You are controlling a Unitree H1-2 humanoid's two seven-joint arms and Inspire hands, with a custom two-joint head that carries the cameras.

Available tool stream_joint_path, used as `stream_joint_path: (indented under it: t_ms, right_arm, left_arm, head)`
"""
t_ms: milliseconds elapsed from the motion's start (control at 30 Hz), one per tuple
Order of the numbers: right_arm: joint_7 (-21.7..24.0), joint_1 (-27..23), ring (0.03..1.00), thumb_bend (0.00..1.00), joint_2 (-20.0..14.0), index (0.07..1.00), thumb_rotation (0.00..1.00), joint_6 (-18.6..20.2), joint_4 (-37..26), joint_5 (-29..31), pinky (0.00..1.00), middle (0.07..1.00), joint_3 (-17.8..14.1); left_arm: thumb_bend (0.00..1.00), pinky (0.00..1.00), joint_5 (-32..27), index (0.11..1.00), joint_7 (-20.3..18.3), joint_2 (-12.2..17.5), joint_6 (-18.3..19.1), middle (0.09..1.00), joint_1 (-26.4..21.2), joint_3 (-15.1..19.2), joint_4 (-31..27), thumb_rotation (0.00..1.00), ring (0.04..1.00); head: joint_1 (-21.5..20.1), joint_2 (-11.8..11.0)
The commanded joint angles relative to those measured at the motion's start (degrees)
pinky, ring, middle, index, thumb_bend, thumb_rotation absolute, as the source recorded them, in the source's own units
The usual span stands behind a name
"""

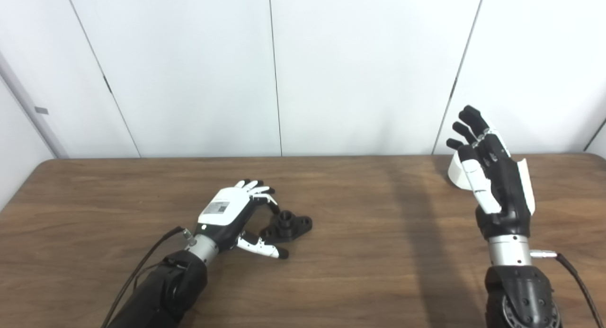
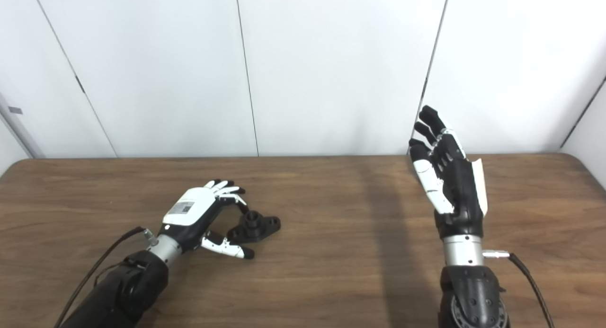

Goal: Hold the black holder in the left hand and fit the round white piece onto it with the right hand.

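Holder: the black holder (image 1: 287, 226) is seen lying flat on the wooden table (image 1: 360, 252), left of the middle of the frame.
Left hand: the left hand (image 1: 233, 213) is curled around the holder's near side, fingers bent but not yet closed on it; nothing is held.
White piece: the round white piece (image 1: 458, 172) is seen at the right of the frame, mostly hidden behind the right hand.
Right hand: the right hand (image 1: 492, 176) is raised with fingers spread wide; no grip is seen.
Risk: the holder may be pushed away if the fingers close unevenly.
Risk: the white piece may be knocked, since it is hidden.
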Motion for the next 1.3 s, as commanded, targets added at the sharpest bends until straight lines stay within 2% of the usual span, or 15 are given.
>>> stream_joint_path:
  t_ms: [0, 367, 467, 500, 533, 600, 833, 1267]
  right_arm:
    - [-0.4, -1.2, 0.867, 0.40, -0.3, 0.874, 0.69, -1.1, -1.8, -0.1, 0.78, 0.892, -0.2]
    - [-0.4, -0.9, 0.868, 0.40, -0.1, 0.878, 0.70, -0.2, -2.8, -0.2, 0.77, 0.895, -0.2]
    - [-0.6, -0.8, 0.866, 0.39, 0.0, 0.878, 0.70, -0.2, -3.0, -0.7, 0.77, 0.893, -0.2]
    - [-0.7, -0.8, 0.866, 0.39, 0.0, 0.879, 0.70, -0.3, -3.0, -0.8, 0.77, 0.892, -0.2]
    - [-0.7, -0.8, 0.863, 0.39, 0.0, 0.878, 0.70, -0.5, -3.0, -0.7, 0.77, 0.891, -0.2]
    - [-0.7, -0.8, 0.863, 0.40, 0.1, 0.872, 0.69, -0.6, -3.0, -0.7, 0.77, 0.887, -0.2]
    - [-0.7, -0.7, 0.866, 0.40, 0.1, 0.870, 0.67, -1.0, -3.0, -0.1, 0.77, 0.889, 0.1]
    - [-1.1, -0.8, 0.862, 0.42, 0.0, 0.865, 0.70, -0.2, -4.5, -1.0, 0.76, 0.888, -0.1]
  left_arm:
    - [1.00, 1.00, 0.4, 0.622, -0.1, -0.1, -0.7, 0.871, -1.2, -0.5, -0.5, 0.31, 0.950]
    - [1.00, 1.00, 0.3, 0.556, 2.7, 0.0, -2.4, 0.802, -0.9, 0.0, -0.4, 0.17, 0.913]
    - [0.97, 1.00, 0.2, 0.533, 3.3, 0.0, -2.9, 0.780, -0.8, 0.1, -0.1, 0.13, 0.900]
    - [0.75, 1.00, 0.2, 0.511, 3.5, 0.0, -3.1, 0.777, -0.8, 0.1, 0.0, 0.10, 0.900]
    - [0.64, 1.00, 0.2, 0.499, 3.9, 0.0, -3.5, 0.772, -0.8, 0.1, 0.2, 0.08, 0.896]
    - [0.55, 0.99, 0.2, 0.489, 4.4, 0.0, -4.1, 0.761, -0.9, 0.1, 0.7, 0.07, 0.887]
    - [0.52, 0.97, 0.0, 0.485, 5.5, 0.1, -6.6, 0.745, -1.1, 0.3, 1.8, 0.06, 0.879]
    - [0.52, 0.98, -0.5, 0.484, 5.8, -0.1, -8.2, 0.745, -1.1, 0.7, 2.7, 0.06, 0.875]
  head:
    - [0.2, 0.0]
    - [-0.2, 0.4]
    - [-0.2, 0.4]
    - [-0.3, 0.4]
    - [-0.3, 0.4]
    - [-0.2, 0.5]
    - [-0.4, 0.6]
    - [-0.7, 1.1]
